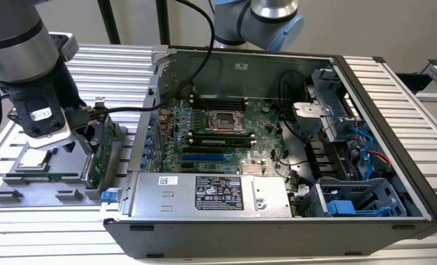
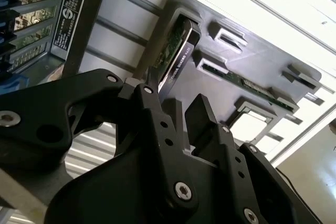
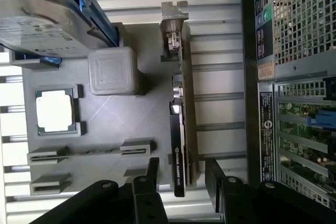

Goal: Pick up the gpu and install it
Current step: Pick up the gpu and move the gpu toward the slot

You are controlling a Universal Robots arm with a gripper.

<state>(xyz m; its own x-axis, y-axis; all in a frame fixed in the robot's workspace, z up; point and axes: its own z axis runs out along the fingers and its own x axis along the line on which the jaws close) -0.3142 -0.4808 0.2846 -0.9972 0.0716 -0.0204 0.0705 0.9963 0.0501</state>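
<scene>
The gpu (image 3: pixel 182 129) stands on edge in a slot of the grey parts tray (image 3: pixel 142 129), its silver bracket (image 3: pixel 174 19) at the far end. In the exterior view the gpu (image 1: pixel 99 157) is at the left, just outside the open computer case (image 1: pixel 277 232). My gripper (image 3: pixel 181 177) is open, lowered over the card's near end. One black finger (image 3: pixel 153 174) stands on each side of the card, with a small gap on both sides. In the second wrist view the gripper (image 2: pixel 176 111) lines up with the gpu (image 2: pixel 176 51) the same way.
The tray also holds a hard drive in a blue frame (image 3: pixel 47 19), a processor chip (image 3: pixel 53 110) and a narrow memory stick (image 2: pixel 247 85). The case wall (image 3: pixel 251 77) runs close beside the card. The motherboard (image 1: pixel 218 132) lies exposed inside the case, with cables on the exterior view's right.
</scene>
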